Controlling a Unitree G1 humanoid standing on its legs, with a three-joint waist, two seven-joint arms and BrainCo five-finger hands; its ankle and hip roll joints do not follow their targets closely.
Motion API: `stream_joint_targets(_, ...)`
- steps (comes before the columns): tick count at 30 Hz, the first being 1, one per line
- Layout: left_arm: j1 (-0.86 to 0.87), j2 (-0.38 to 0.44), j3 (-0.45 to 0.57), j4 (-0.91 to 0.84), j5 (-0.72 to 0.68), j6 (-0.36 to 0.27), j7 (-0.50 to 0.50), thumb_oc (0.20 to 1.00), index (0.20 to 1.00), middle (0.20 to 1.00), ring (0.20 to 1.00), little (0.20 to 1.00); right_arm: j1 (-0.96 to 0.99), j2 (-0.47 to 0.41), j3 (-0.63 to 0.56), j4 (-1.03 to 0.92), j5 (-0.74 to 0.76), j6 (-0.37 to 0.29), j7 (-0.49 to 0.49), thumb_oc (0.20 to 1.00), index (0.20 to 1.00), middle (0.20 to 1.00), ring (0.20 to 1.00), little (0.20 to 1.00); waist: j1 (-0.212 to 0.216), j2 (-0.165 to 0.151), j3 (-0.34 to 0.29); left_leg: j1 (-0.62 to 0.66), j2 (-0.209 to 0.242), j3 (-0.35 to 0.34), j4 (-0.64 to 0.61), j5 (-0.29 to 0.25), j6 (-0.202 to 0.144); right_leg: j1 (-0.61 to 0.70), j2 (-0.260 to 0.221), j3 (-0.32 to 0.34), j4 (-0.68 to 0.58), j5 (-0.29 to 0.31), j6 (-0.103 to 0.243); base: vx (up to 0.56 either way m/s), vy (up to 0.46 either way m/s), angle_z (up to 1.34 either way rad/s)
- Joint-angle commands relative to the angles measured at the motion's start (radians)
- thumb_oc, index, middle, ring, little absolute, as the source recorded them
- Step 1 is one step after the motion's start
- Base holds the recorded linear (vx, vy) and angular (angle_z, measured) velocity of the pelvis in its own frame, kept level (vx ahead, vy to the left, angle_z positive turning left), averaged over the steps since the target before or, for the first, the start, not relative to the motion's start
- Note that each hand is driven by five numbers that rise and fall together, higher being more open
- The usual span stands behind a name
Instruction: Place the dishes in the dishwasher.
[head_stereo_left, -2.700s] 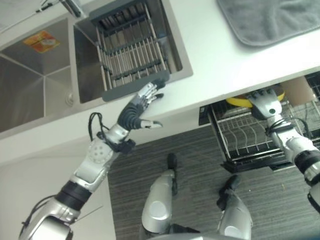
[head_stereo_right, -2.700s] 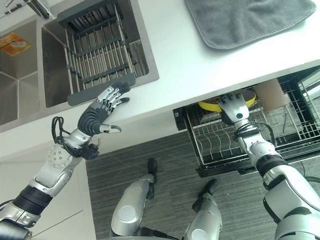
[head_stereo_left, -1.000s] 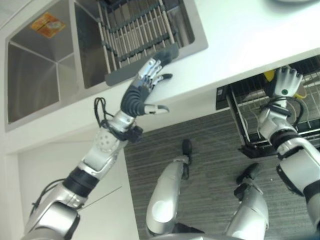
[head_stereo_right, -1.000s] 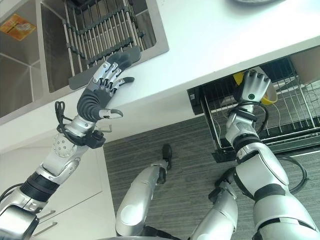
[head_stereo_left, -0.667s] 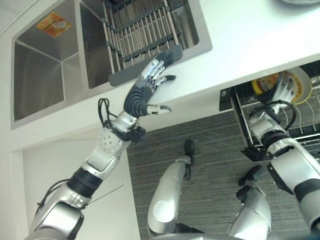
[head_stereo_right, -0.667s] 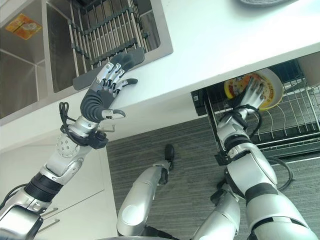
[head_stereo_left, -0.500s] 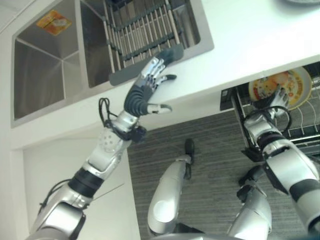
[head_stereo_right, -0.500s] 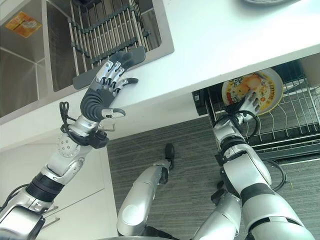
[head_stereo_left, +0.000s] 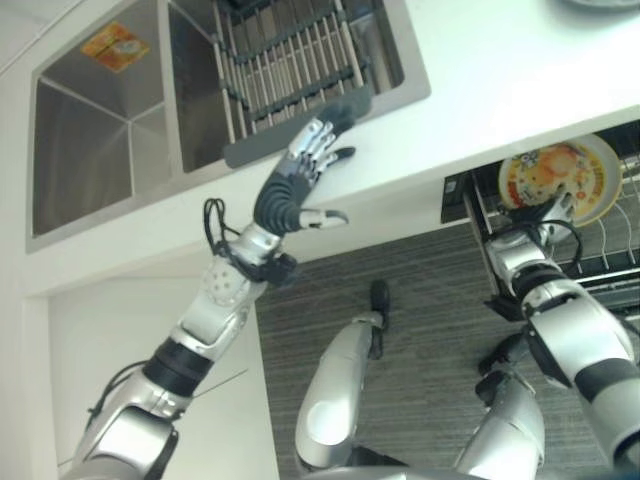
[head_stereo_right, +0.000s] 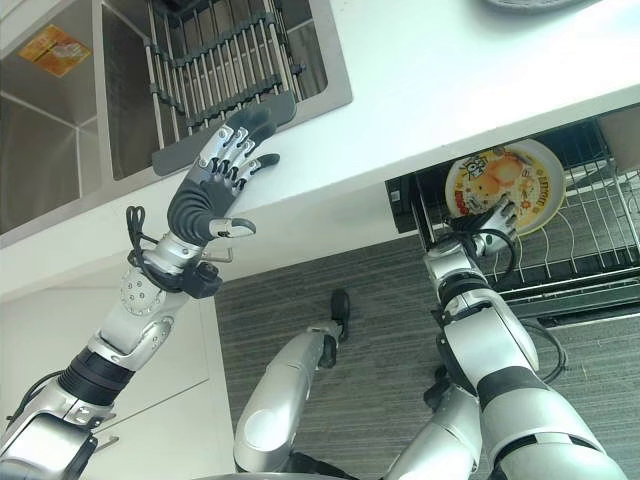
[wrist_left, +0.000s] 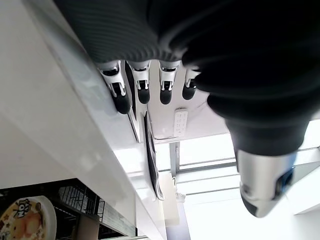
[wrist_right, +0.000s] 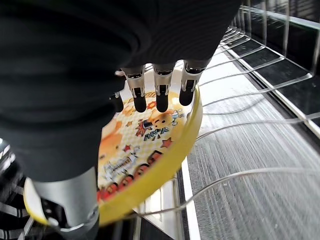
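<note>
A yellow-rimmed plate (head_stereo_right: 506, 180) with a cartoon print lies tilted, face up, on the wire tines of the pulled-out dishwasher rack (head_stereo_right: 590, 240), at about three o'clock in the head views, under the front edge of the white tabletop (head_stereo_right: 450, 80). The right hand (head_stereo_right: 492, 220) sits just below the plate at its six o'clock, fingers (wrist_right: 159, 95) nearly straight and spread against the printed face, dark tips on or just off it; they are not curled round the rim. The left hand (head_stereo_right: 215, 170) is raised at about ten o'clock, relaxed and holding nothing, its straight fingertips by the dark end of the drying rack (head_stereo_right: 215, 85) that spans the steel sink (head_stereo_right: 60, 130).
</note>
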Motion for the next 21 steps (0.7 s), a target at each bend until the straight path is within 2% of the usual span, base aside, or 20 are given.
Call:
stream_joint_targets(1,0.067,-0.03,-0.004,-0.014,0.037,0.047,-0.016,1.0,1.0,1.0,1.0,1.0,0.018,0.034,-0.057,-0.047,0.247,-0.195,0.06,1.0,1.0,1.0,1.0,1.0,0.039,0.039,0.032,0.082,-0.107,-0.015,-0.116,-0.015,0.038,0.006,0.055,-0.031,0.268,-0.207,0.014,0.03,0.032,0.01)
stream_joint_targets(2,0.072,-0.029,0.013,-0.009,0.024,0.057,-0.035,1.0,1.0,1.0,1.0,1.0,0.016,0.065,-0.075,-0.08,0.326,-0.29,0.122,1.0,1.0,1.0,1.0,1.0,0.04,0.035,0.032,0.104,-0.108,-0.02,-0.123,-0.015,0.037,0.025,0.057,-0.03,0.269,-0.214,0.012,0.03,0.034,0.01)
stream_joint_targets(4,0.082,-0.023,0.032,-0.005,0.011,0.071,-0.053,1.0,1.0,1.0,1.0,1.0,0.024,0.087,-0.086,-0.127,0.356,-0.335,0.146,1.0,1.0,1.0,1.0,1.0,0.037,0.028,0.032,0.129,-0.108,-0.022,-0.129,-0.017,0.036,0.048,0.057,-0.029,0.266,-0.217,0.011,0.02,0.019,0.0)
stream_joint_targets(6,0.093,-0.023,0.046,0.0,0.009,0.081,-0.062,1.0,1.0,1.0,1.0,1.0,0.04,0.099,-0.09,-0.184,0.344,-0.356,0.111,1.0,1.0,1.0,1.0,1.0,0.03,0.02,0.032,0.157,-0.108,-0.021,-0.136,-0.019,0.035,0.074,0.059,-0.028,0.256,-0.218,0.01,0.03,0.053,-0.04)
stream_joint_targets(11,0.14,-0.035,0.075,0.008,0.031,0.104,-0.05,1.0,1.0,1.0,1.0,1.0,0.166,0.156,-0.08,-0.402,0.266,-0.33,0.026,1.0,1.0,1.0,1.0,1.0,-0.007,-0.015,0.032,0.288,-0.095,-0.002,-0.166,-0.029,0.034,0.207,0.063,-0.033,0.184,-0.204,0.008,0.05,0.057,-0.03)
stream_joint_targets(14,0.175,-0.046,0.084,0.023,0.063,0.09,-0.04,1.0,1.0,1.0,1.0,1.0,0.268,0.2,-0.046,-0.524,0.213,-0.289,-0.021,1.0,1.0,1.0,1.0,1.0,-0.026,-0.046,-0.005,0.361,-0.074,0.014,-0.198,-0.029,0.032,0.292,0.071,-0.046,0.114,-0.183,0.01,0.1,0.025,-0.12)
stream_joint_targets(17,0.206,-0.048,0.094,0.029,0.086,0.078,-0.028,1.0,1.0,1.0,1.0,1.0,0.348,0.216,-0.024,-0.598,0.177,-0.262,-0.028,1.0,1.0,1.0,1.0,1.0,-0.043,-0.075,-0.05,0.424,-0.053,0.031,-0.229,-0.029,0.025,0.37,0.09,-0.052,0.044,-0.169,0.008,0.1,0.008,-0.2)
stream_joint_targets(21,0.238,-0.054,0.108,0.034,0.096,0.066,-0.032,1.0,1.0,1.0,1.0,1.0,0.421,0.23,-0.02,-0.636,0.159,-0.263,-0.001,1.0,1.0,1.0,1.0,1.0,-0.057,-0.095,-0.098,0.473,-0.037,0.044,-0.245,-0.026,0.018,0.428,0.111,-0.052,-0.008,-0.157,0.007,0.09,0.001,-0.11)
